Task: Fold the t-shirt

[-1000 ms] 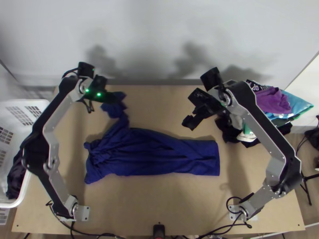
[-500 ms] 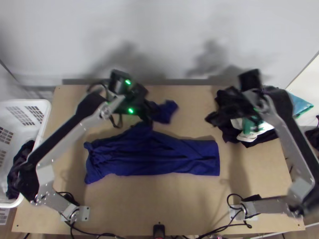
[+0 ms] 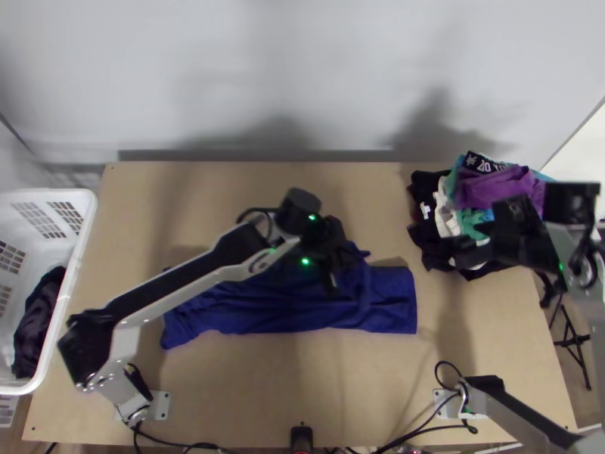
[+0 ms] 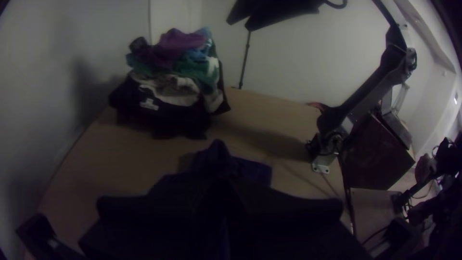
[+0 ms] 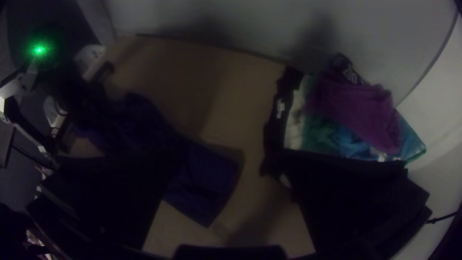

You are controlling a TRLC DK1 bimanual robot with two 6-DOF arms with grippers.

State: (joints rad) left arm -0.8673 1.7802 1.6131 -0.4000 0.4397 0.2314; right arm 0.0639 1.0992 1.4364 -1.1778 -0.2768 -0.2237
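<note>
Swinging rightward, the left jaws (image 3: 340, 265) clench part of the t-shirt (image 3: 389, 299), while the right jaws (image 3: 480, 229), released, have moved aside

white basket (image 3: 69, 287), dark cloth (image 3: 36, 321) inside | table (image 3: 249, 393), far right corner: heaped clothes (image 3: 448, 216), purple garment (image 3: 495, 186) over teal, green, white, black | tripod (image 3: 572, 340) beyond right edge | pale wall (image 3: 227, 76) behind

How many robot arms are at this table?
2. The left arm extends over the blue t-shirt; the right arm is on the right, its far end beside the clothes pile.
</note>
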